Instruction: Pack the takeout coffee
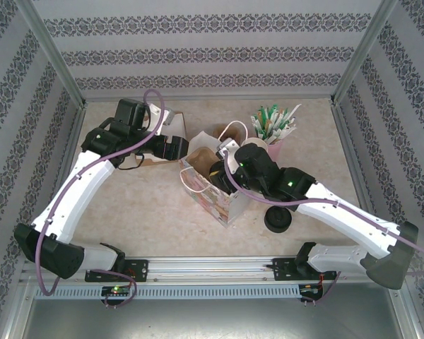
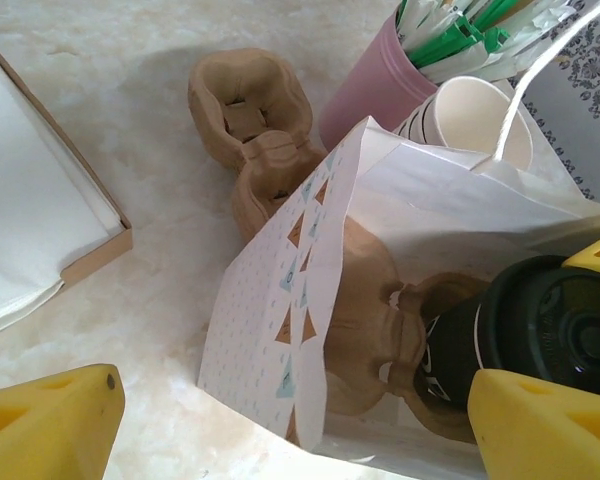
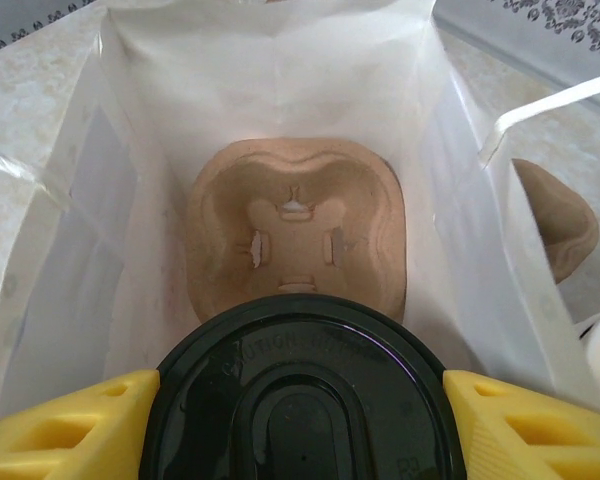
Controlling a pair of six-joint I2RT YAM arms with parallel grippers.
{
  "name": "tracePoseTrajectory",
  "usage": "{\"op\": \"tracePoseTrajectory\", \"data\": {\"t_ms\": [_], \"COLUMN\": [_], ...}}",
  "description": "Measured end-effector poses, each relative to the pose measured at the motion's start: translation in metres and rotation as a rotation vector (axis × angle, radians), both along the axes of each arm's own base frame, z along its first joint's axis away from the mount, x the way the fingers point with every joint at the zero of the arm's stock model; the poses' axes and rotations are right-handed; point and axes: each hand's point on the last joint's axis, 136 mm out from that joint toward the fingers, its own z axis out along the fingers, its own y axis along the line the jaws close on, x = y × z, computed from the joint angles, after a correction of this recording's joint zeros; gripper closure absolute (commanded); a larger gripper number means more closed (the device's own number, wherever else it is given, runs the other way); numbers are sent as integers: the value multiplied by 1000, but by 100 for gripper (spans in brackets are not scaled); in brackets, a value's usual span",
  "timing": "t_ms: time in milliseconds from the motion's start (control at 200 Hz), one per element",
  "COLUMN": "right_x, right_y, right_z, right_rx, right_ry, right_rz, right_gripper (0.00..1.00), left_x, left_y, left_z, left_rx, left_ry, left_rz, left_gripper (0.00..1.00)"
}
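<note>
From above, the right gripper [image 1: 233, 168] is down in the mouth of the white paper bag [image 1: 215, 198]. The left gripper [image 1: 178, 148] sits just beside the bag's left wall.

On the left wrist camera, the left gripper [image 2: 290, 430] has its fingers wide apart and grips nothing. The takeout coffee [image 2: 555, 320] is inside the bag, over the pulp cup carrier [image 2: 380, 305].

On the right wrist camera, the right gripper [image 3: 300, 400] is clamped on the coffee at its black lid. An empty socket [image 3: 295, 225] of the carrier lies beyond. The lid hides the cup's base, so it is probably not seated yet.

Lower it straight, keeping the cup upright and off the bag walls. Let go only once it beds firmly in a socket.
</note>
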Motion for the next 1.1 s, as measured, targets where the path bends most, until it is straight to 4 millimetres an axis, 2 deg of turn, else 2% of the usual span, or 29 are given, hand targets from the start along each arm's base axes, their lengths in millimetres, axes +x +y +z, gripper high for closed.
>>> {"op": "tracePoseTrajectory", "data": {"t_ms": [225,460,709,1099], "right_x": [2,1,1,-3], "right_y": [-2,-1,-2,-7], "right_z": [-9,-10,-10,-1], "right_rx": [-3,-2,-1,-5], "right_ry": [15,15,19,21], "right_rz": [-2,-2,-4,-4], "right_gripper": [49,40,27,20], "left_x": [1,0,0,2], "left_y": [-4,-6,-4,-4], "left_z": [-11,-23,-25,-27], "left_rx": [19,47,62,81], "left_ry": [26,61,65,66], "left_rz": [-24,-31,-23,-18], "left_gripper": [14,16,16,19]}}
